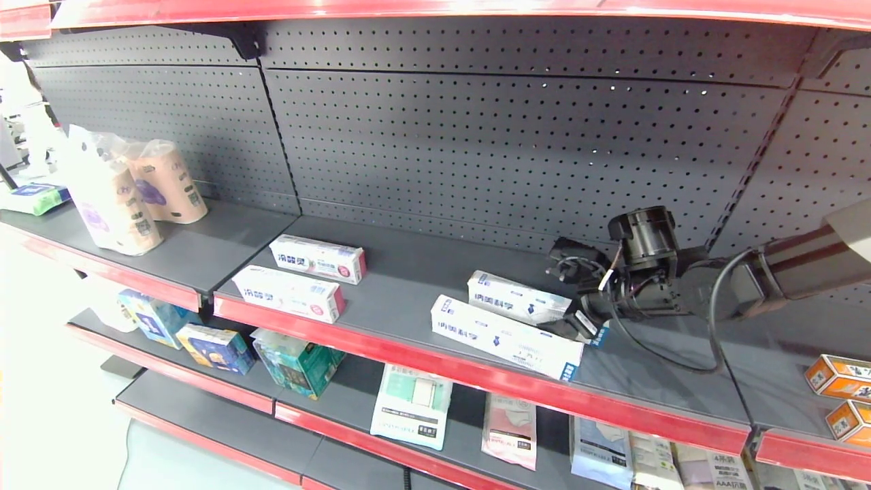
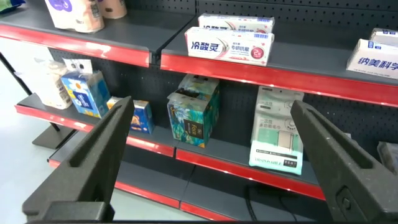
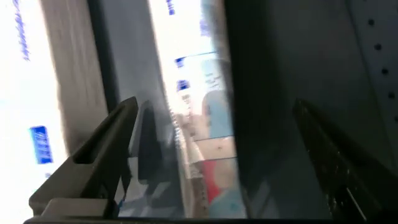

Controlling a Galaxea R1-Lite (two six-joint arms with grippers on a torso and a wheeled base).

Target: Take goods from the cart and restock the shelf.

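Two long white-and-blue boxes lie on the dark middle shelf [image 1: 422, 272]: a front one [image 1: 507, 337] by the red edge and a rear one [image 1: 518, 298] behind it. My right gripper [image 1: 580, 324] sits low on the shelf at the right end of the rear box. In the right wrist view its fingers [image 3: 99, 162] stand wide apart, open, with a blurred white-and-blue box [image 3: 205, 93] between them. My left gripper [image 2: 211, 106] hangs open with nothing between its fingers, in front of the lower shelves.
Two white-and-pink boxes [image 1: 318, 258] [image 1: 288, 292] lie further left on the same shelf, with wrapped paper rolls [image 1: 112, 197] beyond them. Orange boxes [image 1: 840, 378] sit at the far right. A teal box [image 2: 194, 112] and a white pack [image 2: 278, 130] fill the shelf below.
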